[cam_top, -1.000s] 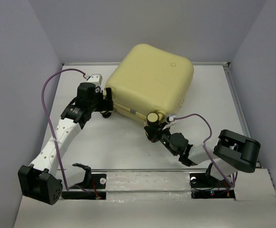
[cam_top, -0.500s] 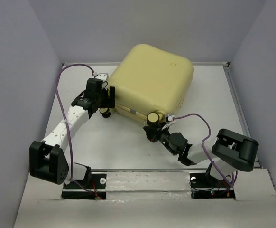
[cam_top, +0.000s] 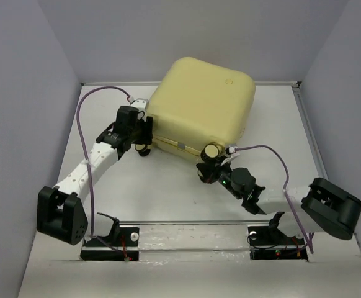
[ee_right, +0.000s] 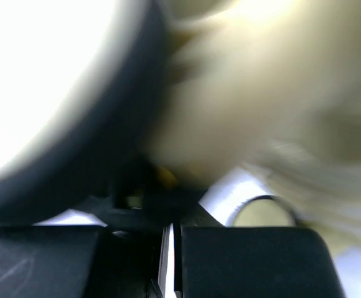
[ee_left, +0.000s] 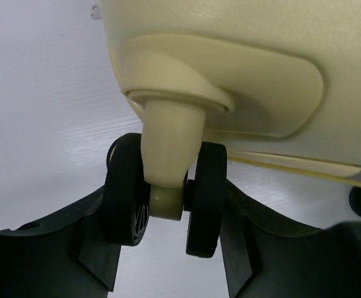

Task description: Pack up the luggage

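The luggage (cam_top: 199, 99) is a pale-yellow hard-shell suitcase lying closed at the back middle of the table. My left gripper (cam_top: 144, 138) is at its near left corner. In the left wrist view (ee_left: 168, 208) its two fingers press the outer sides of a twin black caster wheel (ee_left: 206, 198) under the shell (ee_left: 242, 37). My right gripper (cam_top: 209, 167) is at the near edge just below another caster wheel (cam_top: 213, 150). In the blurred right wrist view its fingers (ee_right: 249, 261) are almost together, tight against the shell (ee_right: 261, 93). What lies between them is hidden.
Grey walls close in the table (cam_top: 168, 186) on the left, back and right. Purple cables (cam_top: 84, 124) loop over both arms. The arm bases and mounts (cam_top: 112, 239) sit along the near edge.
My left arm swung in and its gripper closed round the left caster wheel. My right arm stretched out to the right, and the suitcase shifted slightly right and back.
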Available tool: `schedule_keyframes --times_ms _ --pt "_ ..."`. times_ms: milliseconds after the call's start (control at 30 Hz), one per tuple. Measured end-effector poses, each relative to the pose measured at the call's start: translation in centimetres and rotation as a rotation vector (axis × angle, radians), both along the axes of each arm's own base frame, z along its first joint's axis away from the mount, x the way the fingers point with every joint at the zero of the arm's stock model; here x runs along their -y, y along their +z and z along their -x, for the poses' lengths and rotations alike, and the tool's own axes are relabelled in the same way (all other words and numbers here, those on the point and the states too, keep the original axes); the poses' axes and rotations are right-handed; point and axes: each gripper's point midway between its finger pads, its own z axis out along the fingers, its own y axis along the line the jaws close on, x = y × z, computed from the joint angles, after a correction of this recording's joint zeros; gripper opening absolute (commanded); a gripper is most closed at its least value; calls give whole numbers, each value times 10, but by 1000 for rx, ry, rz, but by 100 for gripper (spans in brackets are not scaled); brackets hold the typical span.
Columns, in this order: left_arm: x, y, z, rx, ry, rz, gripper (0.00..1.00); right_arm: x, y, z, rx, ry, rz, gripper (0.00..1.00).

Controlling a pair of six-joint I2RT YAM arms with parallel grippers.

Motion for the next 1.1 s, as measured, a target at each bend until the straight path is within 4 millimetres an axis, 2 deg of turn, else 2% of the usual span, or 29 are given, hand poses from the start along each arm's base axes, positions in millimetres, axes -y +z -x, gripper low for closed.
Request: schedule_keyframes --times_ms 67,133,233,267,300,367,400,467,533,567,667,767,800,867,900,933,1000,1100 --pt "18 0 13 15 -30 33 6 11 2 0 -1 -19 19 7" --pt "55 2 34 22 -90 119 6 24 6 -2 0 -51 58 7" --pt "115 7 72 -8 -202 296 6 20 29 -1 36 -31 53 7" --pt "141 9 90 -35 -245 375 6 16 39 -2 51 -17 48 7" --pt "156 11 102 -61 -268 429 6 13 43 -2 56 -9 44 7" --pt "179 14 123 -109 -298 503 6 7 39 -4 47 4 55 7" --pt "183 15 129 -124 -303 520 6 3 30 -5 31 14 75 7" --pt "193 17 141 -163 -314 559 6 -3 -1 -4 -27 43 139 7" --pt "199 18 150 -189 -322 578 6 -6 -27 0 -79 70 193 7" --pt "199 18 150 -191 -320 578 6 -6 -33 1 -88 77 208 7" --pt "197 19 149 -181 -313 575 6 -1 -27 4 -93 69 210 7" --pt "190 23 147 -164 -300 566 6 16 -4 4 -82 41 199 8" --pt "184 24 143 -155 -289 562 6 25 3 1 -81 21 197 22" --pt "173 23 138 -140 -275 562 6 41 10 -6 -91 -24 199 40" --pt "165 23 134 -131 -267 570 6 50 10 -8 -109 -46 217 59" --pt "158 23 131 -122 -259 577 6 59 9 -10 -128 -69 237 63" --pt "144 23 124 -98 -237 588 6 68 2 -8 -176 -91 282 64" --pt "131 24 118 -67 -217 604 6 86 -10 -3 -242 -144 351 57"
